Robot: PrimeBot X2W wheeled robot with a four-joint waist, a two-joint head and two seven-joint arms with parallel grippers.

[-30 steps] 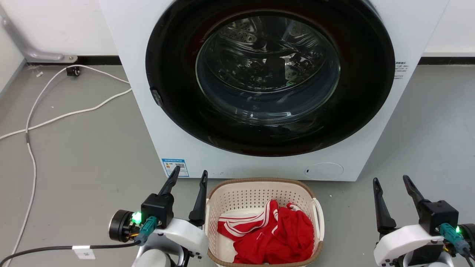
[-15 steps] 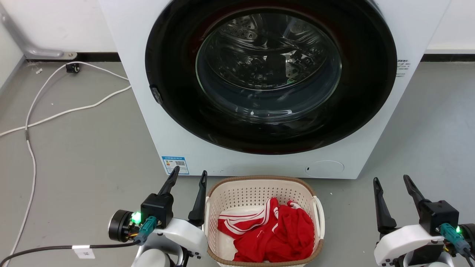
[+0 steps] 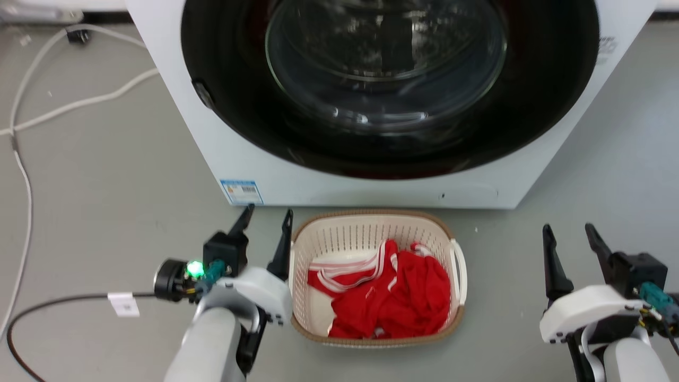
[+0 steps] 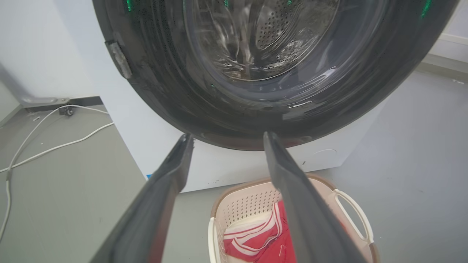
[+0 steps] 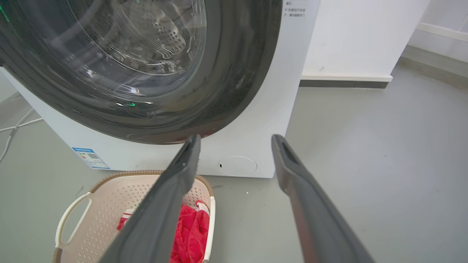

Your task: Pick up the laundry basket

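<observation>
Laundry basket [image 3: 366,214] on floor, just in front of washing machine [image 3: 238,159]; red garment [image 3: 392,297] inside. Left gripper [image 3: 268,212] just beside its left wall, fingers spread, empty. Right gripper [image 3: 568,229] well apart, also spread. Left handle apparently hidden. Risk: a one-sided grip tilts the basket and spills the garment.

Brown-rimmed cream laundry basket [image 3: 350,236], red white-striped garment [image 3: 392,297], white washing machine [image 3: 254,170], grey floor [image 3: 106,185]

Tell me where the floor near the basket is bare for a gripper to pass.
Bare floor lies between the laundry basket and the right gripper. Crowded: the basket's left side, where the left gripper stands close, and the narrow strip between basket and washing machine.
</observation>
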